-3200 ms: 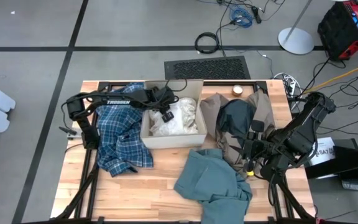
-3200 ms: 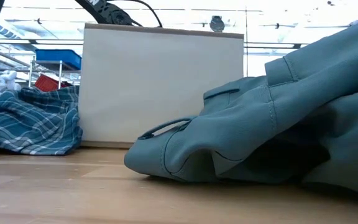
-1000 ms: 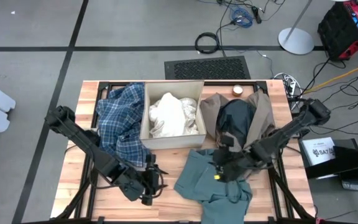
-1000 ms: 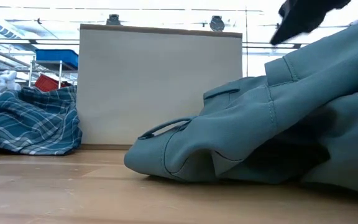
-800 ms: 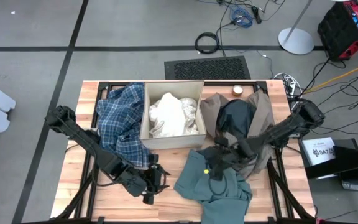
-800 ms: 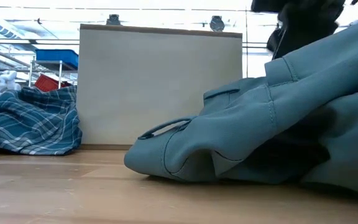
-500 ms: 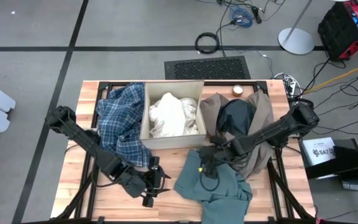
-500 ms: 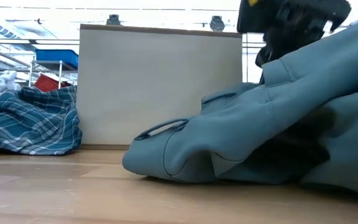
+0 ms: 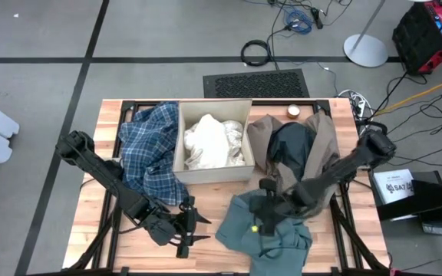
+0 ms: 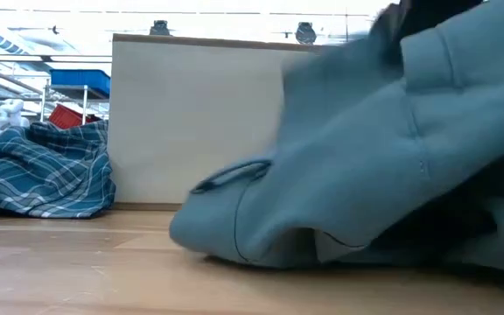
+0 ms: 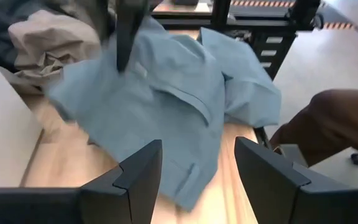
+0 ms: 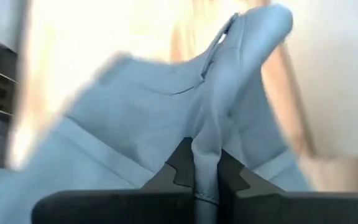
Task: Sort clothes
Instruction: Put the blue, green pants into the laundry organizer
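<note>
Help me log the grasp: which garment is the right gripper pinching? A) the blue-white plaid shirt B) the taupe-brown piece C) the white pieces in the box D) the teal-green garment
D: the right wrist view shows the right gripper shut on a fold of the teal-green garment, lifting it off the table.

A tan cardboard box (image 9: 238, 175) sits on the wooden table (image 9: 98, 218).

From where I stand only part of the printed lettering can be read on the white box to the right of the table.
</note>
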Motion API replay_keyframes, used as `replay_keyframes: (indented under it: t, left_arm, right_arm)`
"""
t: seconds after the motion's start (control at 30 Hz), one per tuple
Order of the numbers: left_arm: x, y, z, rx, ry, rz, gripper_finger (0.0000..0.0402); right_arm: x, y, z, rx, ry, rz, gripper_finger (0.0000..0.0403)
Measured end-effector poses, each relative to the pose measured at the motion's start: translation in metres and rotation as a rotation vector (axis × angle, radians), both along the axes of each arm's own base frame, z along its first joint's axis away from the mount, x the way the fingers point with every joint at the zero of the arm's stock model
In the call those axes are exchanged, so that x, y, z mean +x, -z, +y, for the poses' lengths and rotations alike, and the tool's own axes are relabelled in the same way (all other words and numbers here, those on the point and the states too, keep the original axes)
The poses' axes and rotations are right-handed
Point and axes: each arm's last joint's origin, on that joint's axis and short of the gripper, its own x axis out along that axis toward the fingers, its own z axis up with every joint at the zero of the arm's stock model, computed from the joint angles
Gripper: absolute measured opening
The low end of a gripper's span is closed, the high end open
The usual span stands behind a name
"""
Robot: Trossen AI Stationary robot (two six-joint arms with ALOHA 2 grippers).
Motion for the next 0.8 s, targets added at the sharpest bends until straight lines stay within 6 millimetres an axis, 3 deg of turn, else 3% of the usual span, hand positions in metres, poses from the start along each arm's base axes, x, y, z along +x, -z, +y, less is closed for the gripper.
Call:
replay_keyframes:
  t: [0.2,0.37,0.53,0.8]
  left_arm:
    - [-0.001,-0.002,-0.005,-0.036,0.017,-0.054,0.0212]
    - [-0.002,-0.011,-0.011,-0.027,0.065,-0.144,0.0212]
    - [-0.001,-0.013,-0.011,-0.02,0.043,-0.169,0.0212]
    - [0.004,-0.007,0.002,-0.004,-0.141,-0.17,0.0212]
  right_arm:
    - [-0.03,-0.104,0.022,-0.069,-0.091,-0.288,0.0006]
    - [-0.057,-0.165,0.031,-0.114,-0.163,-0.492,0.0006]
    - [-0.077,-0.206,0.032,-0.106,-0.222,-0.604,0.0006]
    - [-0.094,-0.238,0.031,-0.069,-0.272,-0.688,0.0005]
